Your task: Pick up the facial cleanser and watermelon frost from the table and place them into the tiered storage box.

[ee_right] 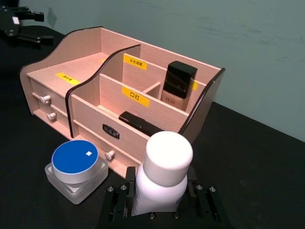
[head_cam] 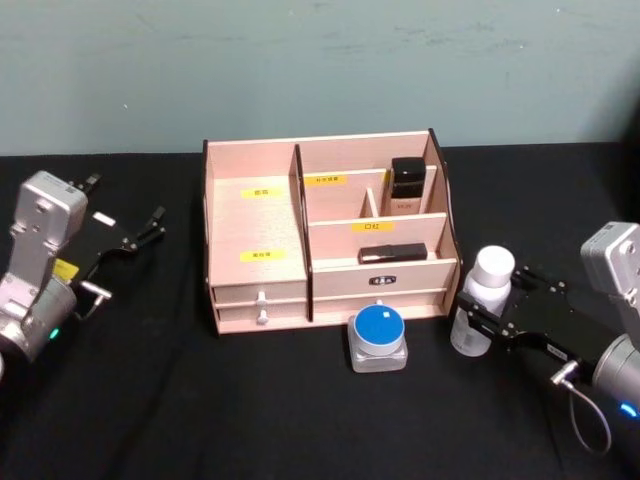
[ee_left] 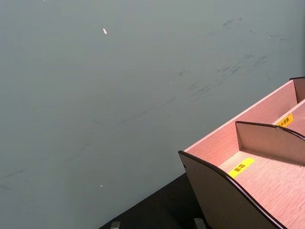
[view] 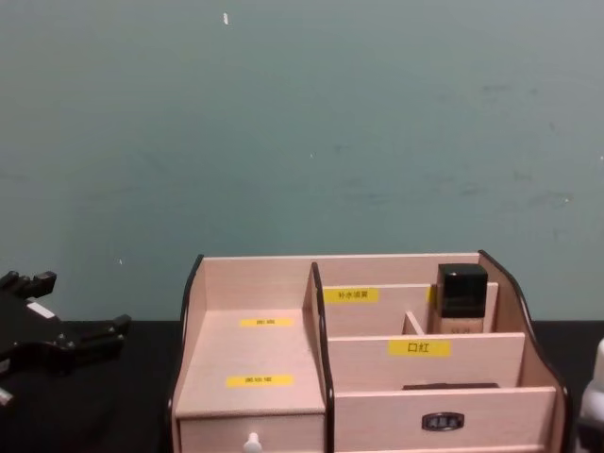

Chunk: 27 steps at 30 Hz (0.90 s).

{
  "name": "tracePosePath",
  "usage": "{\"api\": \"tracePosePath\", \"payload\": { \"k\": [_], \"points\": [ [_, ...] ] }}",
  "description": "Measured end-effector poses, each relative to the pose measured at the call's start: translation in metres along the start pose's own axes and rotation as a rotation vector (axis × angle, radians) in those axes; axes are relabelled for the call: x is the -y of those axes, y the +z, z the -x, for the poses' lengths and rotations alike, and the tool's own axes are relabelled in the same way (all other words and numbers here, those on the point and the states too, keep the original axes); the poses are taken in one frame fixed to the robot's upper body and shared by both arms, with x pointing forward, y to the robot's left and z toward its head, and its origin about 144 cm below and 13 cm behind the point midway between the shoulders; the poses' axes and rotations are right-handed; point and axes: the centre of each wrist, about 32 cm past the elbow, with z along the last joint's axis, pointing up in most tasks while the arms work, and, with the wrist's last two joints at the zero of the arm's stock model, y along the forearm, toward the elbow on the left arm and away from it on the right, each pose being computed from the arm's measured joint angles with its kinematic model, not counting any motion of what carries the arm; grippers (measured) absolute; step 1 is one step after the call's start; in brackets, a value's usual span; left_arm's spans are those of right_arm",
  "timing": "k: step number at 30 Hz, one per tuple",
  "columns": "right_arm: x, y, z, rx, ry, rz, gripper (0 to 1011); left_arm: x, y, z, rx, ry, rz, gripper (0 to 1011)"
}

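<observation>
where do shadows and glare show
Head view: black table swallows shadows around the light wooden stepped storage box; left wrist view: its outer side sits shaded; right wrist view: the white round-capped bottle in the right end effector gleams softly.

- The tiered storage box [head_cam: 250,222] is light, smooth wood with a matt finish; its curved side edges are dark.
- The yellow labels [head_cam: 262,192] on it look like paper.
- The white bottle [ee_right: 164,167] looks like smooth plastic with a faint sheen.
- The blue-lidded jar [ee_right: 75,169] has a frosted, translucent body and a matt lid.
- The black-capped bottle [ee_right: 178,86] in the box has a glossy cap.
- The worktop [head_cam: 200,410] is covered in matt black cloth.
- The right claw [ee_right: 159,202] and left claw [head_cam: 135,235] are matt black, and the right one shows small shiny screws.
- The wall [view: 302,123] is matt and scuffed.
</observation>
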Motion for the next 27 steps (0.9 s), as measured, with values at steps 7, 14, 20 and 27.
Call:
{"api": "tracePosePath", "payload": {
  "k": [7, 14, 20, 27],
  "points": [
    [0.006, 0.010, 0.000, -0.004, 0.009, -0.008, 622, 0.000, 0.000, 0.000, 0.000, 0.000, 0.000, 1001],
    [0.014, 0.032, 0.006, 0.024, 0.031, -0.013, 622, 0.000, 0.000, 0.000, 0.000, 0.000, 0.000, 1001],
    [0.019, 0.054, 0.009, 0.017, 0.073, -0.045, 622, 0.000, 0.000, 0.000, 0.000, 0.000, 0.000, 1001],
    [0.012, 0.078, 0.007, 0.024, 0.109, -0.084, 621, 0.000, 0.000, 0.000, 0.000, 0.000, 0.000, 1001]
  ]
}}
